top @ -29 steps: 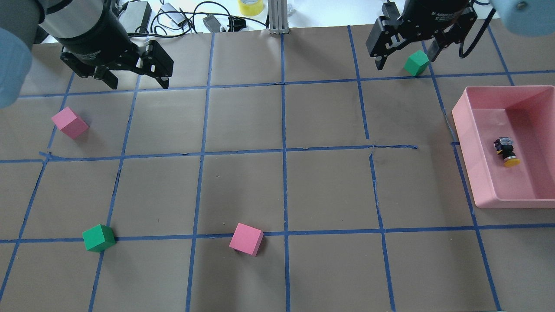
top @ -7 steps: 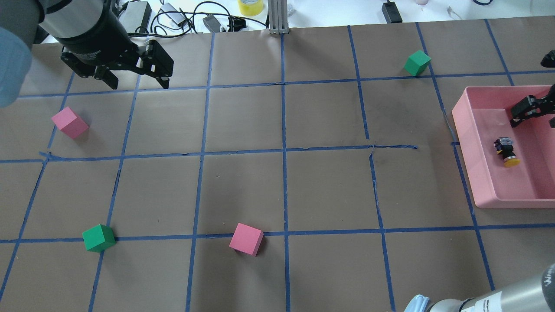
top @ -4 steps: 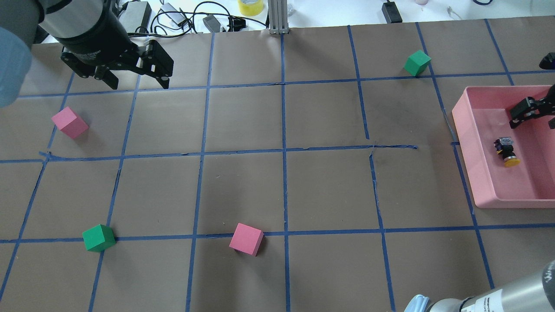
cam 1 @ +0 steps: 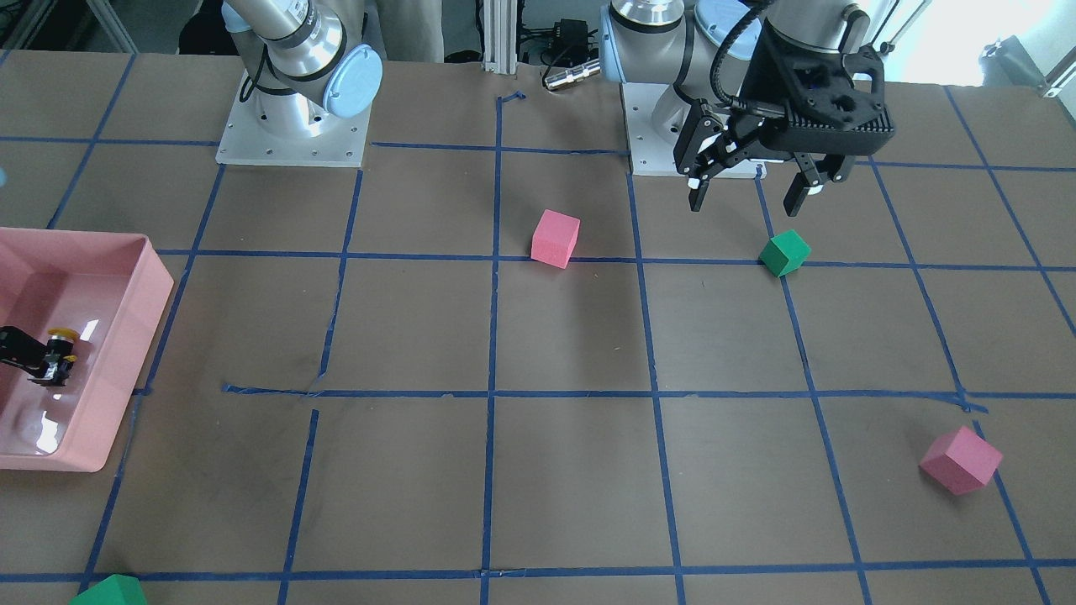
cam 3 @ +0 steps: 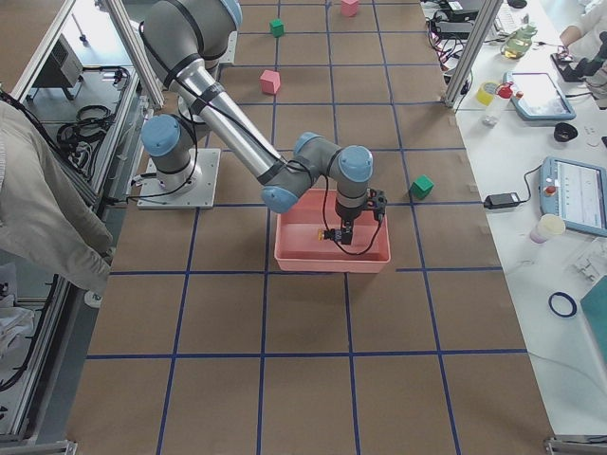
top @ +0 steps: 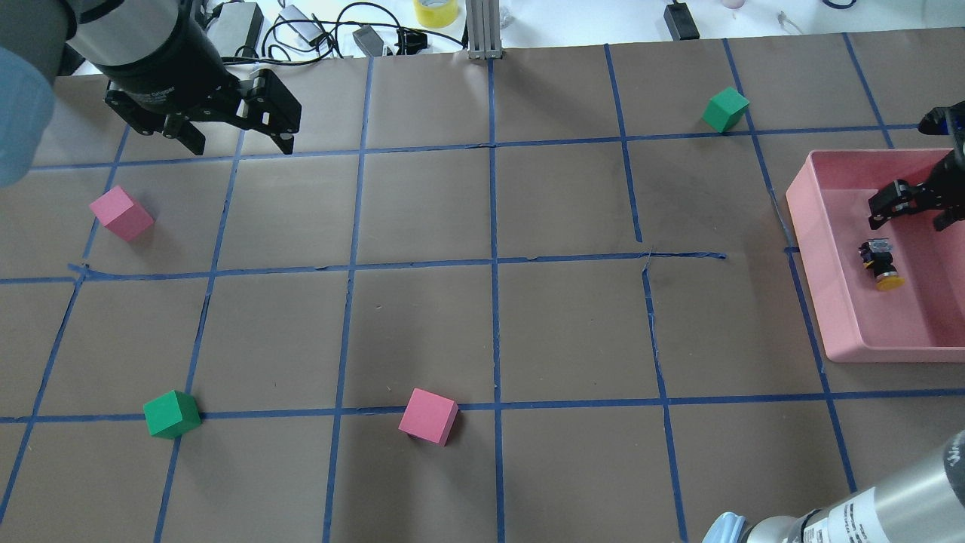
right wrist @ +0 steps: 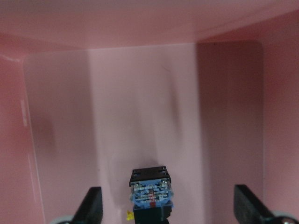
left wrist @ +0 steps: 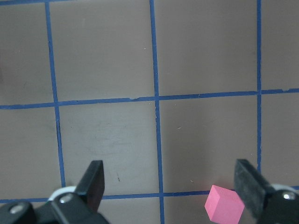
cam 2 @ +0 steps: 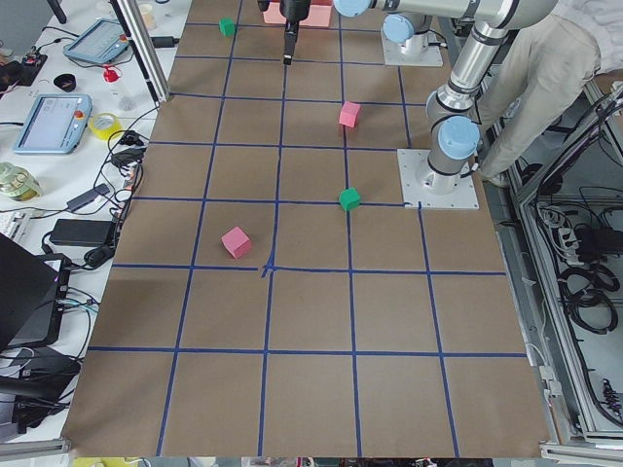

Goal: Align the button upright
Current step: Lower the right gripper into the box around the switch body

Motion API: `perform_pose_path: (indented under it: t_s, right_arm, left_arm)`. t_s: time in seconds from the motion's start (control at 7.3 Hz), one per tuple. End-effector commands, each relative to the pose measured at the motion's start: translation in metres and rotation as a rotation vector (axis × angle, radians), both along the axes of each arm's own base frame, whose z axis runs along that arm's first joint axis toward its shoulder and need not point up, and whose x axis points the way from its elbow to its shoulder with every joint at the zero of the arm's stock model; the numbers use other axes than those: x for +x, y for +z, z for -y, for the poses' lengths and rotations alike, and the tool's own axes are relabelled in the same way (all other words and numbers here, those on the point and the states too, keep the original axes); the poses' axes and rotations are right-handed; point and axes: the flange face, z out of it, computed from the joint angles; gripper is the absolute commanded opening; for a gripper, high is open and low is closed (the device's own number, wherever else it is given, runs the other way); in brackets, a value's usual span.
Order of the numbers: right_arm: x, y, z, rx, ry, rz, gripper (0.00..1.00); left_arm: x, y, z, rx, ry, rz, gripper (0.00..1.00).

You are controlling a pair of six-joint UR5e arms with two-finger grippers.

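Overhead exterior: writing (top: 160, 95) on left gripper (top: 240, 145) is illegible.

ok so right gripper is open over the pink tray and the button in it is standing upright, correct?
Not upright: the button lies on its side in the pink tray, yellow cap toward the robot, as the overhead view shows. The right gripper is indeed open over the tray.
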Motion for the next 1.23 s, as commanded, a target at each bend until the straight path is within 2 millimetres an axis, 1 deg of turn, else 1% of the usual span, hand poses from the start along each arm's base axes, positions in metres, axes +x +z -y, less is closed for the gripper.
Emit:
perform_pose_path:
  t_s: [0.0,0.27,0.41,0.55,1.1]
  right_arm:
    - [0.004,-0.009,0.004,-0.029,0.005,0.05,1.0]
    - [0.003,-0.021,0.005,-0.019,0.005,0.058,1.0]
    - [0.002,-0.023,0.007,-0.022,0.004,0.057,1.0]
    - [0.003,-0.021,0.007,-0.028,0.004,0.06,1.0]
    - [0.004,-0.025,0.002,-0.004,0.015,0.055,1.0]
  left_arm:
    - [0.0,0.0,0.0,0.0,0.0,-0.001,1.0]
    - [0.0,0.0,0.0,0.0,0.0,-0.002,1.0]
    - [0.0,0.0,0.0,0.0,0.0,-0.002,1.0]
    - [0.0,0.0,0.0,0.0,-0.001,-0.004,1.0]
    - [0.0,0.0,0.0,0.0,0.0,-0.002,1.0]
